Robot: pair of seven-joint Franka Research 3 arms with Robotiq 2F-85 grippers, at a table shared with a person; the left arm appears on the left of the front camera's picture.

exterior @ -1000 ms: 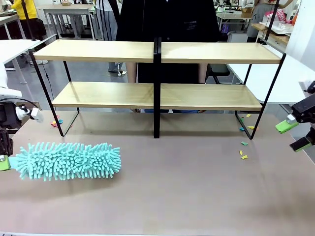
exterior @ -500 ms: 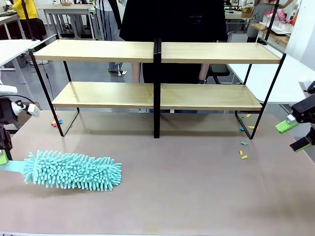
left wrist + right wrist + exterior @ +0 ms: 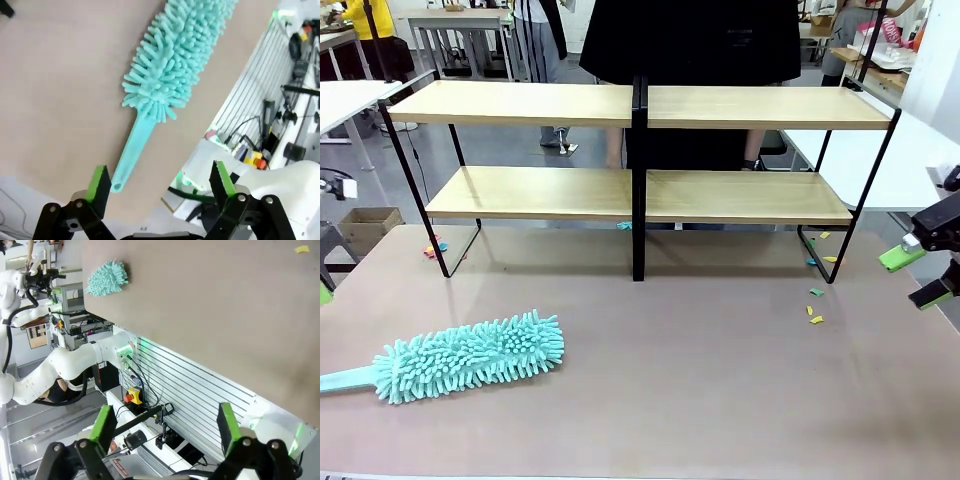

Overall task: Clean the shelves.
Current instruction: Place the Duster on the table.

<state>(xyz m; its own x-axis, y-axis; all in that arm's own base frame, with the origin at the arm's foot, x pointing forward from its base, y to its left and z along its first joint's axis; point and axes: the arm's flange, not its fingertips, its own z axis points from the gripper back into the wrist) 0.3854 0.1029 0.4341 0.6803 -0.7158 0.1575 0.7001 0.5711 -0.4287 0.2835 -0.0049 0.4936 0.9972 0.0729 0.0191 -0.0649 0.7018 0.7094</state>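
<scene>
The shelves [image 3: 638, 150] stand across the far half of the table [image 3: 720, 380], their black frame feet planted near the far left and far right and a central post coming down at the middle. All four light-wood boards look bare. A person in black [image 3: 690, 60] stands just behind them at the far side.

On my side of the rack the brown tabletop is wide open from the middle to the right edge. A few small coloured scraps [image 3: 814, 305] lie near the right foot of the frame, and a few more [image 3: 435, 246] by the left foot. The teal duster [image 3: 470, 356] lies flat at the near left, its fluffy head angled toward the middle and its handle [image 3: 345, 379] running off toward the table's left edge.

My left claw [image 3: 160, 182] hangs over that near left edge with its fingers spread wide and nothing between them; one green pad [image 3: 97, 181] sits just beside the handle's end in the wrist view, though I cannot tell whether it touches. My right claw [image 3: 918, 275] is out past the table's right edge, well apart from the rack, also spread wide and empty, green pads [image 3: 105, 421] facing the table's near rim.
</scene>
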